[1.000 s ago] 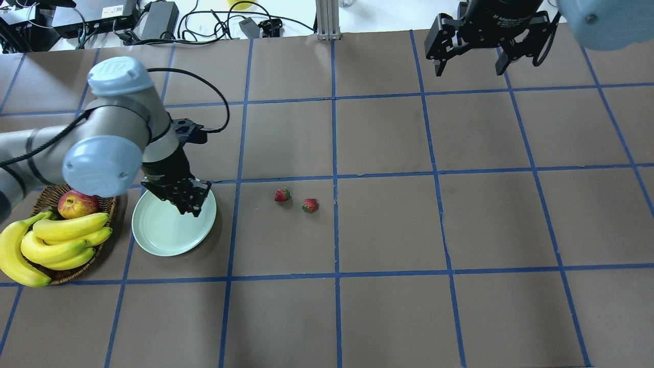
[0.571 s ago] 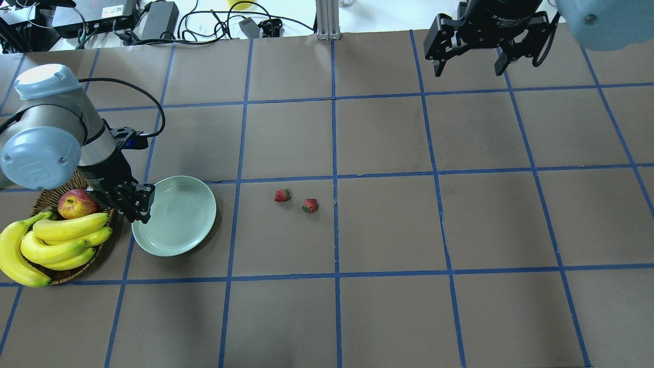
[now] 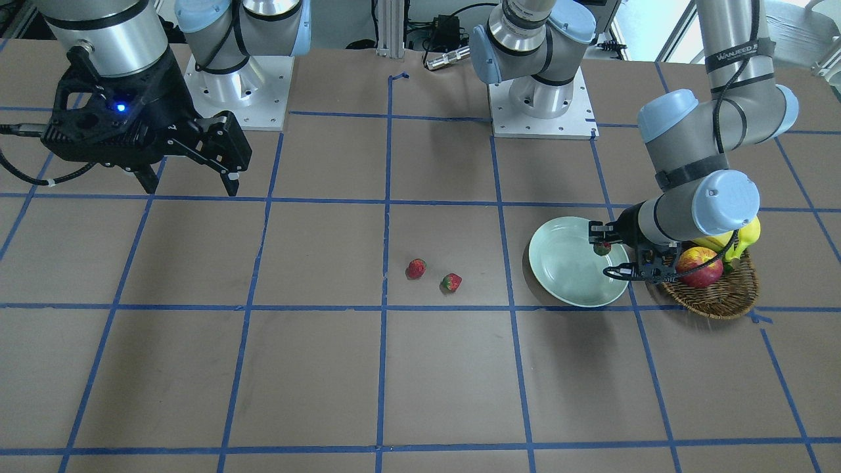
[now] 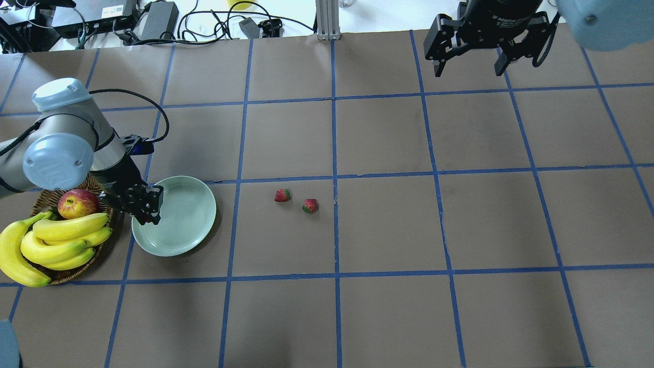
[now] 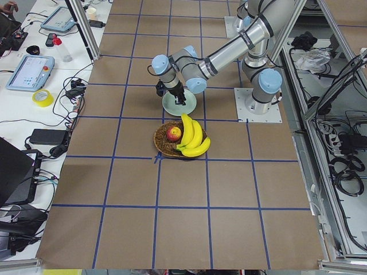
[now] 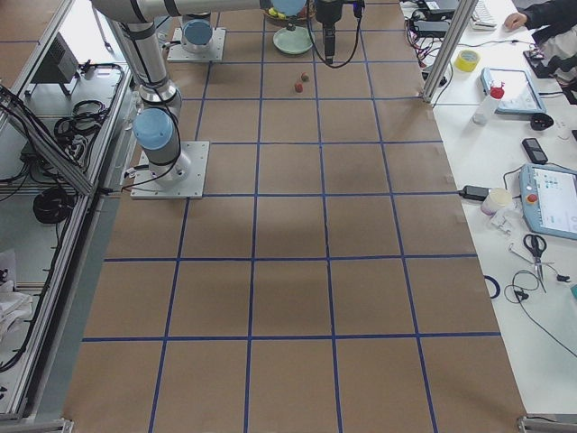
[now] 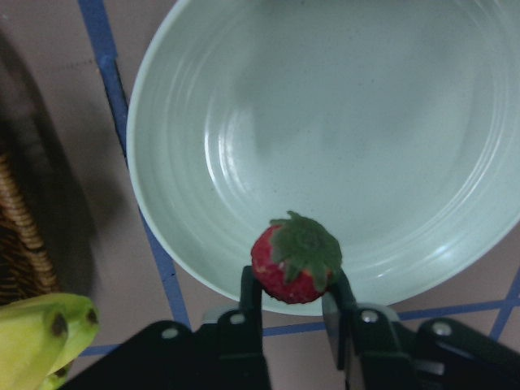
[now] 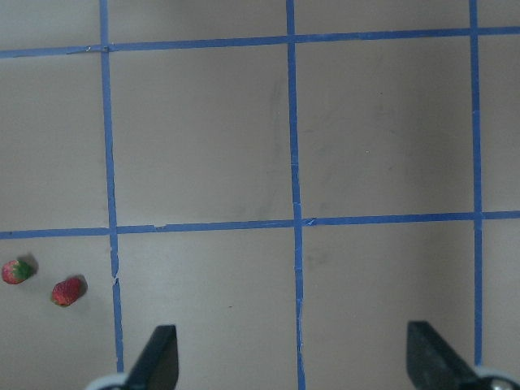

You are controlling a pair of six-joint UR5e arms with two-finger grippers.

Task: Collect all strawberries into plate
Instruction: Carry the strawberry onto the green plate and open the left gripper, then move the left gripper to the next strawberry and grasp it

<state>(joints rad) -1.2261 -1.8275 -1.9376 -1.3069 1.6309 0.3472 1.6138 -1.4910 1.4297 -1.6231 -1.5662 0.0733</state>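
Note:
My left gripper [image 7: 294, 296] is shut on a strawberry [image 7: 294, 268] and holds it over the near rim of the mint-green plate [image 7: 341, 138]. In the overhead view the left gripper [image 4: 145, 210] is over the plate's [image 4: 189, 220] left edge; in the front view the held berry [image 3: 601, 247] shows at the plate's [image 3: 565, 269] right side. Two more strawberries [image 4: 282, 194] [image 4: 309, 205] lie on the table to the plate's right. My right gripper [image 4: 472, 56] is open and empty, high at the far right; its wrist view shows both berries [image 8: 16, 270] [image 8: 67, 291].
A wicker basket [image 4: 104, 240] with an apple [image 4: 77, 203] and bananas [image 4: 56, 240] sits right beside the plate's left edge, close to my left arm. Brown table with blue tape grid [image 4: 334, 179]. Cables and boxes [image 4: 153, 20] lie along the far edge.
My left arm swung from over the plate leftward toward the basket, then back a little right; the gripper now stands over the plate's left edge. The right arm and the two loose berries have not moved.

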